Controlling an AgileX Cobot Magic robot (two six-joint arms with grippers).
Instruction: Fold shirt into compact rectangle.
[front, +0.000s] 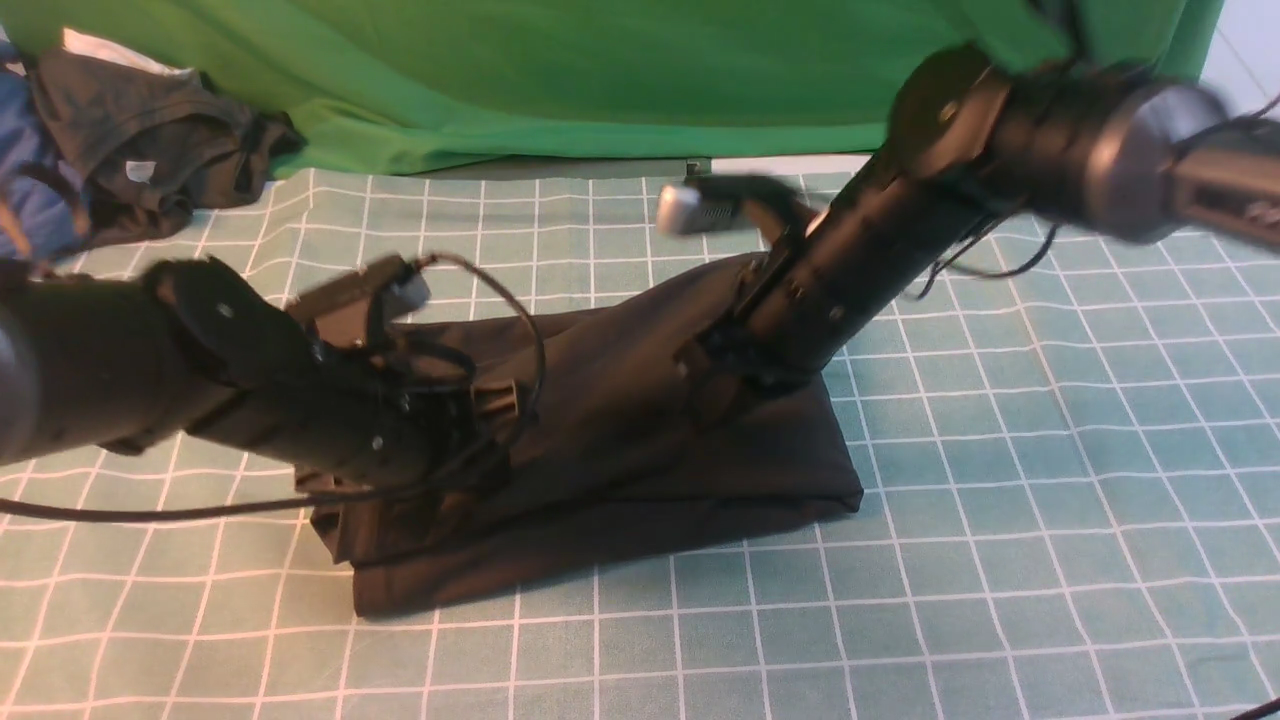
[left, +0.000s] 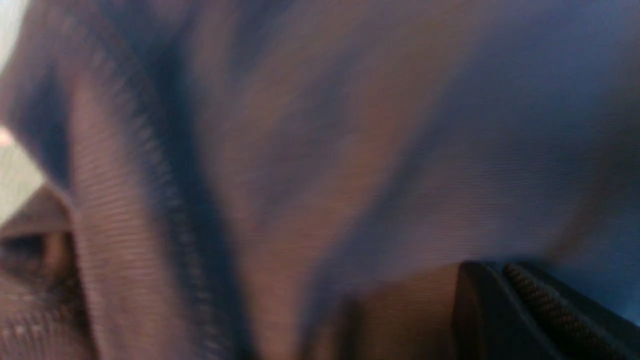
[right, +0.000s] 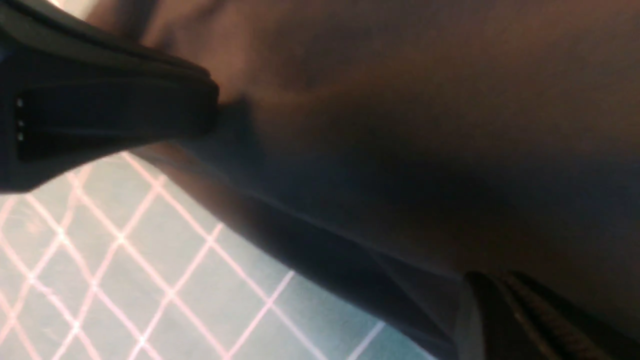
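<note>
The shirt lies near the middle of the teal, white-gridded surface, a black mass already doubled over on itself. Its near edge rests flat on the surface and runs from the near left corner up to the right corner. Its far part is drawn up off the surface in a slack tent between the two arms.

The left tool is sunk into the shirt's left side, closed and pinching a bunch of the black cloth. In the left wrist view the shirt fills almost the whole picture, with a ribbed seam showing and one ridged finger pressed against the fabric.

The right tool is higher and farther, at the peak of the raised cloth toward the right, also closed on the shirt. The right wrist view shows the cloth hanging from a finger above the gridded surface.

At the far left corner lies a dark grey garment with a pale tag, well apart from the shirt. A green cloth hangs along the far edge.
</note>
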